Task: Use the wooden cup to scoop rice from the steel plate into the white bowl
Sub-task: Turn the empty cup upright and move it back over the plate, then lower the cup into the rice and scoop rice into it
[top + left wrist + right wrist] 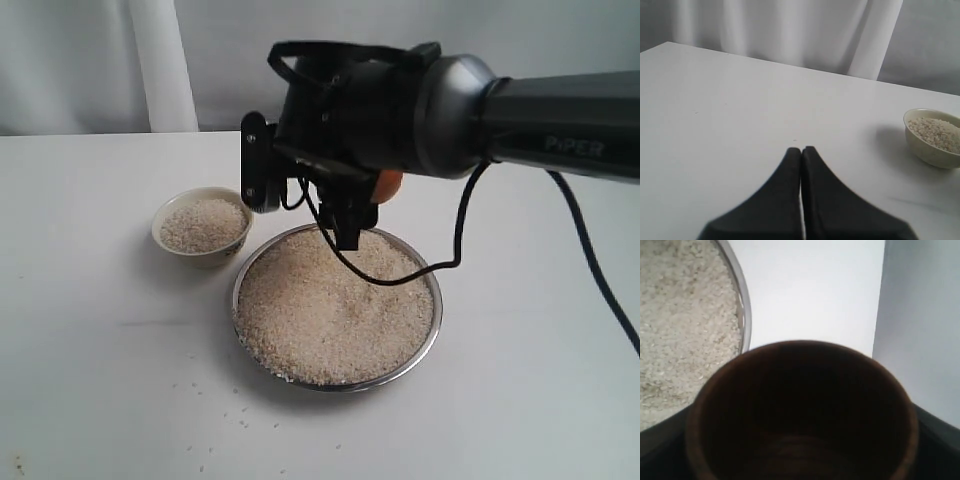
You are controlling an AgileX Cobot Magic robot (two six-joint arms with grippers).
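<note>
The steel plate (437, 312) lies mid-table, heaped with rice (335, 300). To its left stands the white bowl (210, 257), holding rice (203, 224) nearly to its rim. My right arm (400, 110) reaches over the plate's far side; only an orange-brown bit of the wooden cup (387, 184) shows under it. In the right wrist view, my right gripper (801, 445) is shut on the wooden cup (800, 365). Its dark inside shows no grains, and the plate's rim (743, 305) and rice (685, 315) lie beside it. My left gripper (801, 150) is shut on nothing above bare table, the bowl (927, 155) well off to one side.
Loose grains (215, 410) are scattered on the white table in front of the plate. A black cable (455, 235) hangs from the right arm over the plate. A white curtain (160, 60) closes off the back edge.
</note>
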